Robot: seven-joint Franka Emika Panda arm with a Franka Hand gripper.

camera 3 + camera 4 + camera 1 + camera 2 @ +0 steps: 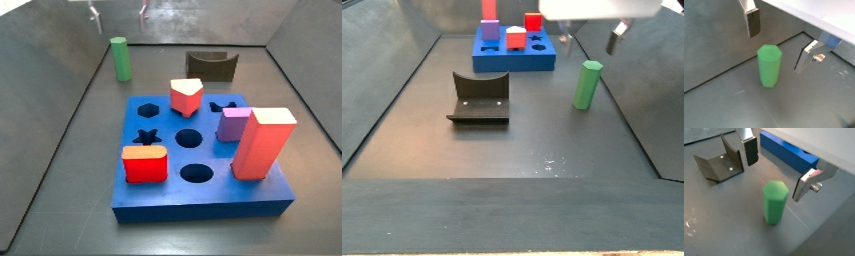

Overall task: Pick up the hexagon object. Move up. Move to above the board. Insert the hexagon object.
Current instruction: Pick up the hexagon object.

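The hexagon object is a slim green rod standing upright on the grey floor. It also shows in a wrist view and in both side views. My gripper is open and hangs just above the rod's top, one silver finger on each side, touching nothing. The gripper also shows in a wrist view and in a side view. The blue board with shaped holes lies apart from the rod, and also shows in a wrist view.
The board carries a tall red-orange pillar, a purple block, a red block and a red-and-white piece. The fixture stands on the floor, also in a wrist view. Grey walls enclose the floor.
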